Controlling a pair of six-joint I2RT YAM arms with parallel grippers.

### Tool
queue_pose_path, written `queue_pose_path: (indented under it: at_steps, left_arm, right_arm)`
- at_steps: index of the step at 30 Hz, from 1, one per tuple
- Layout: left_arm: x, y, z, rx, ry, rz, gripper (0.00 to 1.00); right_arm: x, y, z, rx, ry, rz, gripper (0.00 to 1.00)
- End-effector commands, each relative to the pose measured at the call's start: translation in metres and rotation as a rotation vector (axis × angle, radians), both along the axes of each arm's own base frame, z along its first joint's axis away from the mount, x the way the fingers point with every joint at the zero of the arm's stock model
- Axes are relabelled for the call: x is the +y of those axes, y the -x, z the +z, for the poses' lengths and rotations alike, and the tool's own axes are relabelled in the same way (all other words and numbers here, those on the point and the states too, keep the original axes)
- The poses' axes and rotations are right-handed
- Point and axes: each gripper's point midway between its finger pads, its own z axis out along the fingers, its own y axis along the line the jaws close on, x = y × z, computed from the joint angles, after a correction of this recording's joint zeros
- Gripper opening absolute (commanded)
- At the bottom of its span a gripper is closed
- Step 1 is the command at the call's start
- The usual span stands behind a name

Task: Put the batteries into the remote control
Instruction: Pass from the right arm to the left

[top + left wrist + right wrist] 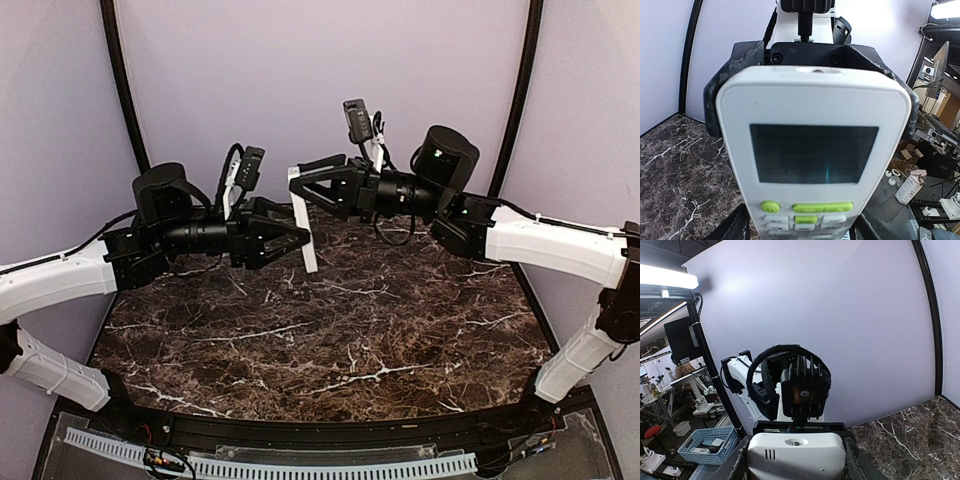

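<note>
The white remote control hangs in the air over the far part of the table, held by my right gripper alone. My left gripper is still closing around its lower, button end. My right gripper is shut on its upper, display end. In the left wrist view the remote's front faces the camera, with a dark display and green buttons; my left gripper's open fingers stand beside its sides at the bottom, and the right gripper's black fingers flank its top. In the right wrist view its top end sits in my right gripper. No batteries are in view.
The dark marble table lies below both raised arms. Pale purple walls and black frame poles enclose the back and sides. A blue basket and lab clutter stand outside the cell.
</note>
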Motion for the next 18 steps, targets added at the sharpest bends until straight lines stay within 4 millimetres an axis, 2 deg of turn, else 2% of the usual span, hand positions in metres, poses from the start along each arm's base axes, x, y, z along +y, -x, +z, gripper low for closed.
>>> queue_pose_path:
  at_steps: [1, 3, 5, 6, 8, 11, 13, 15, 17, 18]
  left_arm:
    - [-0.003, 0.004, 0.013, -0.013, 0.048, -0.028, 0.65]
    - [-0.004, 0.005, 0.014, -0.013, 0.051, -0.036, 0.60]
    - [-0.004, 0.007, 0.014, -0.015, 0.051, -0.043, 0.48]
    - [-0.004, 0.007, 0.013, -0.015, 0.051, -0.041, 0.38]
    - [-0.002, 0.007, 0.014, -0.016, 0.051, -0.034, 0.28]
    - [0.000, 0.007, 0.014, -0.015, 0.049, -0.026, 0.23]
    - [0.001, 0.006, 0.013, -0.009, 0.041, -0.011, 0.18]
    - [0.002, 0.001, 0.009, 0.004, 0.022, 0.022, 0.11]
    - [0.004, -0.007, 0.004, 0.030, -0.013, 0.075, 0.04]
    - [0.005, -0.012, 0.000, 0.043, -0.031, 0.102, 0.02]
  right_arm:
    - [0.001, 0.001, 0.006, -0.015, -0.040, -0.001, 0.03]
    - [0.001, 0.000, 0.005, -0.012, -0.037, -0.001, 0.03]
    - [0.001, 0.000, 0.004, -0.009, -0.035, -0.002, 0.03]
    - [0.002, 0.000, 0.003, -0.007, -0.035, -0.003, 0.02]
    - [0.002, -0.001, 0.000, -0.001, -0.031, -0.005, 0.02]
    - [0.003, -0.003, -0.004, 0.008, -0.021, -0.012, 0.03]
    - [0.003, -0.006, -0.006, 0.015, -0.015, -0.028, 0.08]
    - [0.002, -0.010, -0.008, 0.026, -0.005, -0.059, 0.23]
    - [-0.001, -0.018, -0.011, 0.039, 0.016, -0.112, 0.56]
    - [-0.003, -0.024, -0.013, 0.049, 0.032, -0.150, 0.84]
